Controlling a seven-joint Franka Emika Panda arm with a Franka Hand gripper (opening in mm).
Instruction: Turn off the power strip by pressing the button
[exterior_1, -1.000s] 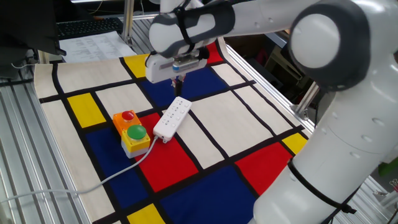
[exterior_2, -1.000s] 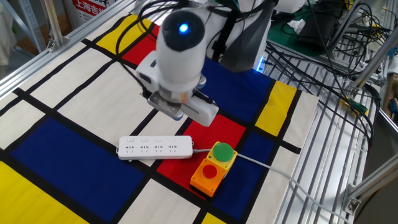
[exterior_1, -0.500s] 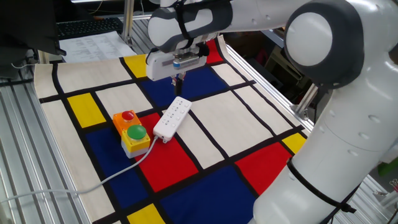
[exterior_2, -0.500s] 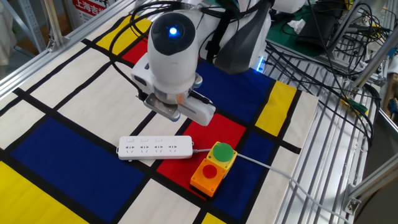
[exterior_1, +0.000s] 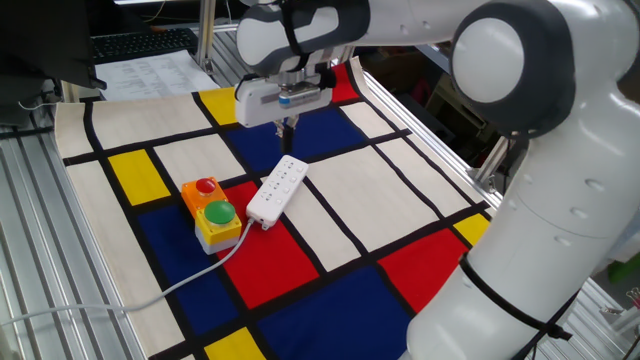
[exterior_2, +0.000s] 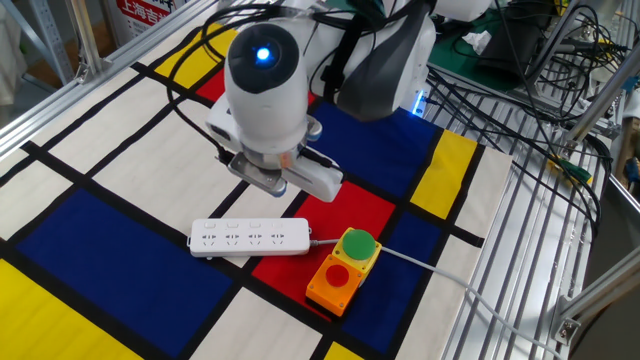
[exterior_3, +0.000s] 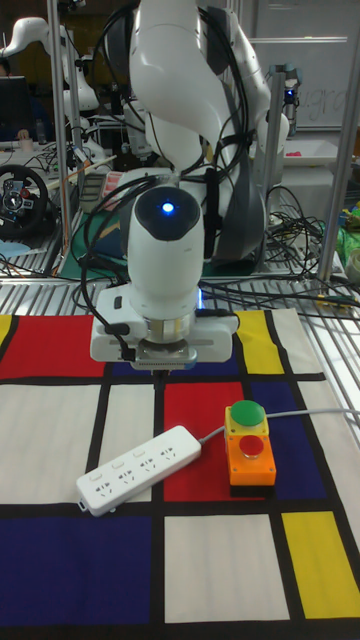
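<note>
Hovering as high as a second ago, pincer (exterior_1: 288, 124) raised above far end of long white plastic power strip (exterior_1: 277, 188) lying on chequered table (exterior_1: 340, 190); fingers shut. Tiny pale button unpressed or just released, unclear which.

You had a bench (exterior_1: 40, 300) of metal slats under a cloth (exterior_2: 100, 230) of red, blue, yellow and white blocks. Behind it stood a whiteboard (exterior_3: 310, 85), tangled black cables (exterior_2: 520, 70), a keyboard (exterior_1: 140, 42) and a steering wheel (exterior_3: 22, 195)
</note>
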